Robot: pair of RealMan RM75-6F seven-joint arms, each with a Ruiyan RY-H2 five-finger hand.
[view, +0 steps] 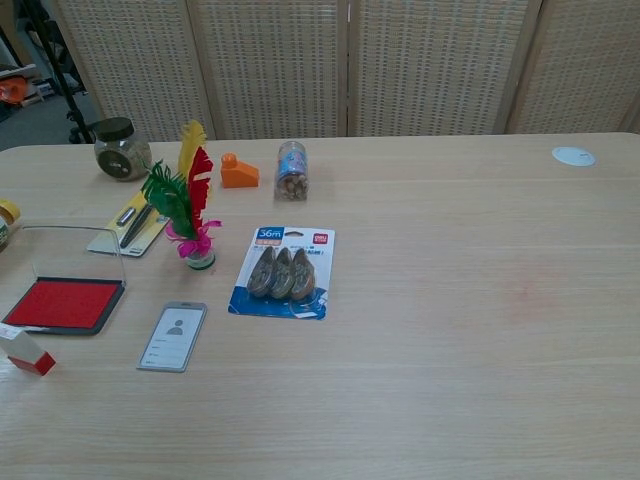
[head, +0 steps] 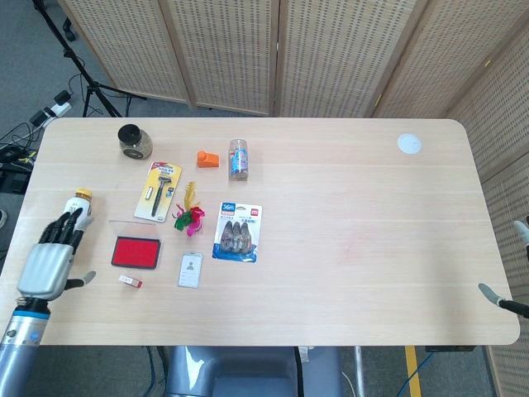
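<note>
My left hand hovers open at the table's left edge, fingers spread and pointing away, holding nothing. It covers most of a white bottle whose yellow cap shows just beyond the fingertips. A small red-and-white block lies free on the table to the hand's right, beside a red ink pad with a clear lid. Of my right hand only two fingertips show at the far right edge, well apart, with nothing between them. The chest view shows neither hand.
A grey card, a feather shuttlecock, a blister pack, a razor pack, a dark-lidded jar, an orange piece and a small clear bottle fill the left half. A white disc lies far right.
</note>
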